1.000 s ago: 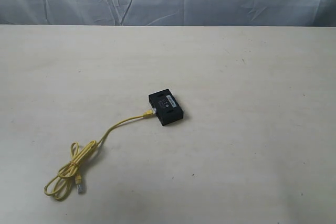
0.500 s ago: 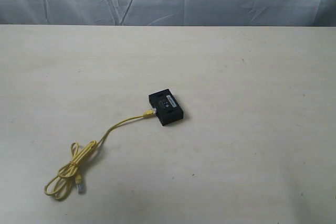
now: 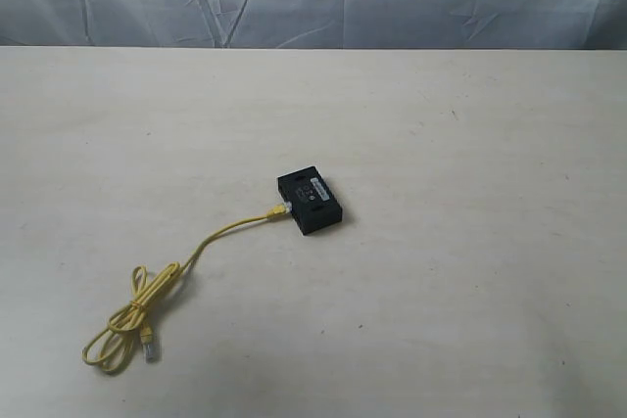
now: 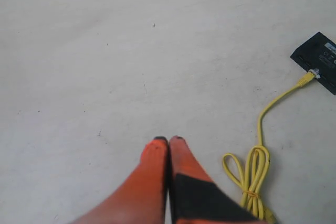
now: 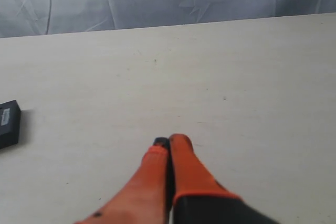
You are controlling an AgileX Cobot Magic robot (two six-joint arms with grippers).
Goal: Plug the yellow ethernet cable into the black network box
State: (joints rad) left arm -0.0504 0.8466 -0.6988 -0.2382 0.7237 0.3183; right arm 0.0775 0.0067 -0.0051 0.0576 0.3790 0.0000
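Left gripper (image 4: 168, 139) and right gripper (image 5: 169, 140) both pinched closed, holding nothing. On the table (image 3: 470, 291), the yellow ethernet cable (image 3: 211, 240) runs plug-first into the black network box (image 3: 312, 205); it looks seated. Next, probably just a fit check.

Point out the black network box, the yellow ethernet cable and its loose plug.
black network box (image 3: 313, 204): exterior view, top face.
yellow ethernet cable (image 3: 157, 287): exterior view, doubled strands of the bundle.
loose plug (image 3: 150, 350): exterior view, clear tip by the bundle.
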